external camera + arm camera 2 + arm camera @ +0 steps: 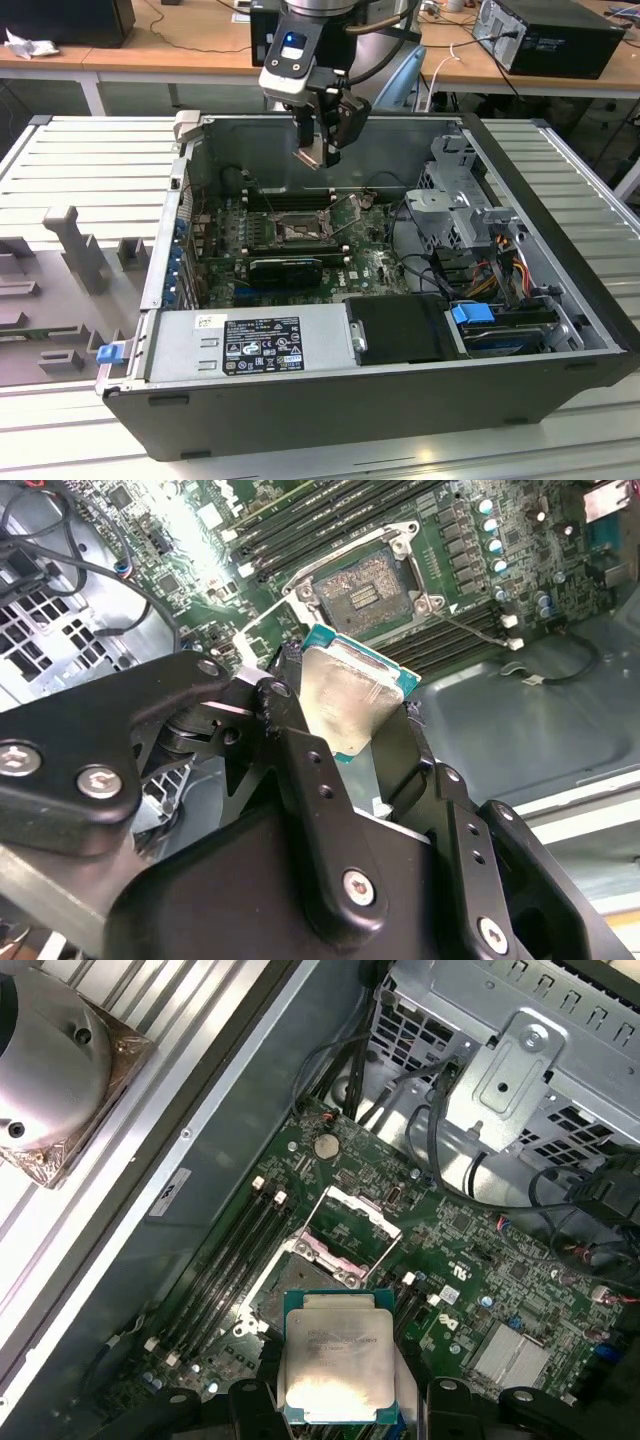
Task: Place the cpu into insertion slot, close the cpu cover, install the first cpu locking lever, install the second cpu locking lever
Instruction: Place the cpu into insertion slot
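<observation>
Arm: the arm [300, 50] comes down from above the far wall of the open case, its wrist turned downward.
Gripper: the black gripper [325, 145] hangs in the air inside the case, above the motherboard [370, 265]. In both wrist views its two fingers [285, 705] are clamped on opposite edges of the cpu.
Cpu: the cpu [338, 1360] is a flat square chip with a pale silver-grey metal face and a green border. It is held tilted and clear of the board. In the second wrist view [345, 700] glare washes over its face. It sits above and just short of the socket, touching nothing but the fingers.
Cpu cover: the cpu cover [365, 1208], a thin silver frame with a square window, stands swung up on its hinge, off the socket.
Insertion slot: the insertion slot [365, 585] lies uncovered, its dark centre ringed by a silver rim on the green board.
Memory slots: long black memory slots [225, 1250] run alongside the socket.
Expansion card: a black expansion card [285, 268] lies on the nearer side of the socket in the exterior view.
Case: the case [400, 400] lies on its side with a grey power supply [250, 345] along its near wall.
Desk: a ribbed silver desk [90, 160] carries the case.
</observation>
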Motion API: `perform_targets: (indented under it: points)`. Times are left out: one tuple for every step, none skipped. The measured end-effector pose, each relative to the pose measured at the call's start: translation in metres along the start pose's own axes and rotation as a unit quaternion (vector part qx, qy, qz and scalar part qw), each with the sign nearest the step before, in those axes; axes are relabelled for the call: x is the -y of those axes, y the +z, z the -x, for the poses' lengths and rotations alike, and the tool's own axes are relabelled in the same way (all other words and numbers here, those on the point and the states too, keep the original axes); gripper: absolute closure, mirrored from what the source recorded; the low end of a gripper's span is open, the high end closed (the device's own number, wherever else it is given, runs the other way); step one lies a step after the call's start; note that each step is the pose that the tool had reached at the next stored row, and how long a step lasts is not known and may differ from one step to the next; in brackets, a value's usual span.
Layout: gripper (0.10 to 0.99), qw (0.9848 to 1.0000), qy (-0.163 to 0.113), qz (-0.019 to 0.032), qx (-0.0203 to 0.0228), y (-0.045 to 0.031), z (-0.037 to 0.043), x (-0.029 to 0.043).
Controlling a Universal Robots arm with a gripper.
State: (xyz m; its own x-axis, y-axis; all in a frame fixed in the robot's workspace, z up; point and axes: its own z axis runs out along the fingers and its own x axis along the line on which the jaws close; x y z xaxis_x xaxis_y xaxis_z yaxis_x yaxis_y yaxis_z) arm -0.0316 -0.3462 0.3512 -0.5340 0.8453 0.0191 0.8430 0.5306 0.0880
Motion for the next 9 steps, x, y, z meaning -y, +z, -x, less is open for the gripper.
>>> perform_targets:
  points:
    - [0.565, 1.0000, 0.003, 0.0001, 0.0003, 0.0000, 0.0000, 0.0000]
    - [0.565, 1.0000, 0.007, 0.0001, 0.0006, 0.0001, 0.0000, 0.0000]
    - [0.565, 1.0000, 0.009, 0.0002, 0.0008, 0.0002, 0.0000, 0.0000]
    - [0.565, 0.9999, 0.011, 0.0002, 0.0010, 0.0002, 0.0000, 0.0000]
    - [0.565, 0.9999, 0.013, 0.0002, 0.0012, 0.0002, 0.0000, 0.0000]
    - [0.565, 0.9999, 0.015, 0.0003, 0.0013, 0.0002, 0.0000, 0.0000]
    - [0.565, 0.9999, 0.017, 0.0003, 0.0015, 0.0003, 0.0000, 0.0000]
    - [0.565, 0.9998, 0.019, 0.0004, 0.0017, 0.0003, 0.0000, 0.0000]
    - [0.565, 0.9998, 0.021, 0.0004, 0.0018, 0.0003, 0.0000, 0.0000]
